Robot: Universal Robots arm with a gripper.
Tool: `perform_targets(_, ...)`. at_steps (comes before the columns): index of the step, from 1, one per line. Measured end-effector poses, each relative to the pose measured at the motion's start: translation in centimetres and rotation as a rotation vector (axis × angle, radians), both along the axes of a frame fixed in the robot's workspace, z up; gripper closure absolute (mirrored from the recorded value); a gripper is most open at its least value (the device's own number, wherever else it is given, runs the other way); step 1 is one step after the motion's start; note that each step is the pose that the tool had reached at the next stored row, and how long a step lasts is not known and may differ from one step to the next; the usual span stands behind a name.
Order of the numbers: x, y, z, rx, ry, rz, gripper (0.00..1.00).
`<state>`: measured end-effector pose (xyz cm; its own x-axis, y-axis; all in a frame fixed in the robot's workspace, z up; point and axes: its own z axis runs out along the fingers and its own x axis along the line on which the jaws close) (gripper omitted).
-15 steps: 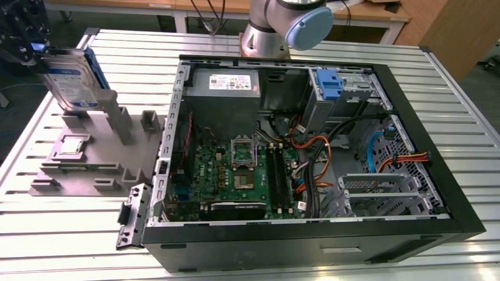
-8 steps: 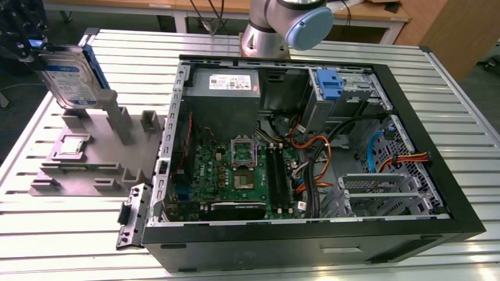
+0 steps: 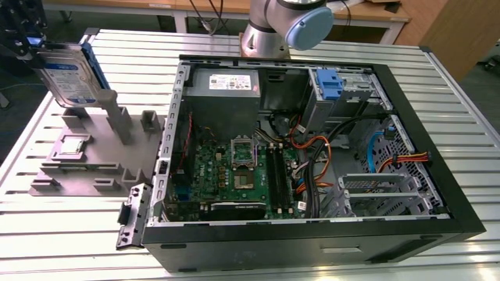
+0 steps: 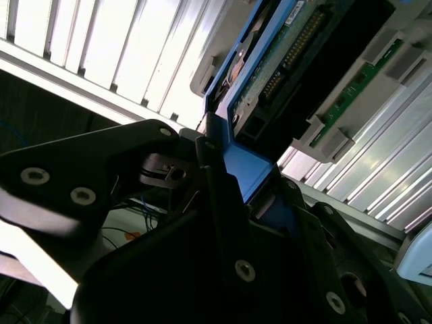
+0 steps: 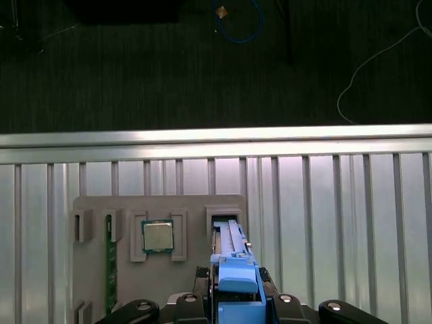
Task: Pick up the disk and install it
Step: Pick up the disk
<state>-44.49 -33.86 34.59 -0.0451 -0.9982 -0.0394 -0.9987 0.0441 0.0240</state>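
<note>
**Hold.** The black metal fingers [image 4: 217,182] are clamping the disk [image 3: 67,79], a flat silver hard drive with a white-and-blue label in a blue plastic carrier, by the carrier's upper end. The disk is standing upright on edge over the grey moulded parts fixture [image 3: 78,172]. This fixture is sitting on the slatted aluminium worktop [image 3: 78,252], near the worktop's edge at the exterior view's left. Whether the disk's lower edge is clearing the fixture's slot cannot be determined.

**Step in hand.** The pick-up is judged to be under way, with installation not yet done. The fingers are bearing on plastic rather than on the metal body. Straight, slow travel without twisting is therefore judged advisable, keeping the exposed green circuit board, seen in the second wrist view, off any hard edge.

**Surroundings.**
- A square silver processor chip [image 5: 157,236] and a green memory stick [image 5: 110,260] are lying in neighbouring pockets of the fixture, near the disk's slot. A sideways swing is risking contact with them.
- The open black computer case [image 3: 312,237] is occupying the worktop's middle, just beside the fixture.
- Inside the case, a blue plastic bracket [image 3: 328,85] is sitting in the bay at the far wall.
- A bundle of orange, black and blue cables [image 3: 317,149] is crowding the space beside the grey metal drive cage [image 3: 379,190].
- The case's raised wall and these cables are judged the main obstructions.
- The arm's silver base [image 3: 262,35] is standing beyond the case, toward the worktop's far edge.
</note>
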Motion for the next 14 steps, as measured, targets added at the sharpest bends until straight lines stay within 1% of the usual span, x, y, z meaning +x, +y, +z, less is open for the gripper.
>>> perform_targets(14, 0.0, 0.0, 0.25, 0.0, 0.0001, 0.0, 0.63)
